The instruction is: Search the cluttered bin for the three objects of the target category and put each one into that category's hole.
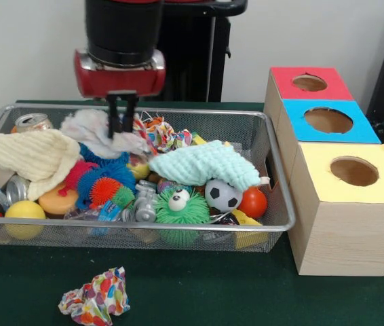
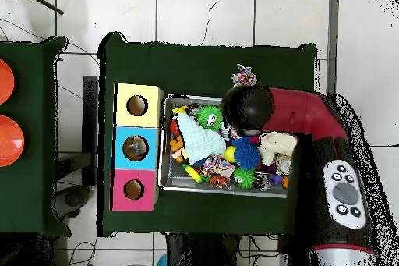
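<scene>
A wire mesh bin point(image 1: 279, 204) point(image 2: 165, 154) is heaped with toys, cloths, cans and crumpled paper. My gripper point(image 1: 122, 132) hangs over its back left part. The dark fingers point(image 1: 114, 115) stand close together, tips at a white crumpled cloth point(image 1: 93, 129), and the cloth is being lifted. Right of the bin stand three boxes with round holes: red point(image 1: 309, 82) point(image 2: 133, 189), blue point(image 1: 328, 120) point(image 2: 135, 148) and yellow point(image 1: 353, 170) point(image 2: 137, 105). In the overhead view the arm's head point(image 2: 248, 108) hides the gripper.
In the bin lie a cream knitted cloth point(image 1: 29, 156), a mint cloth point(image 1: 202, 163) point(image 2: 201, 142), a soccer ball point(image 1: 222, 195), a green fuzzy toy point(image 1: 178, 207), a red ball point(image 1: 253, 202), a yellow ball point(image 1: 24, 214) and cans point(image 1: 32, 122). A colourful paper wad point(image 1: 96, 299) point(image 2: 244, 76) lies outside.
</scene>
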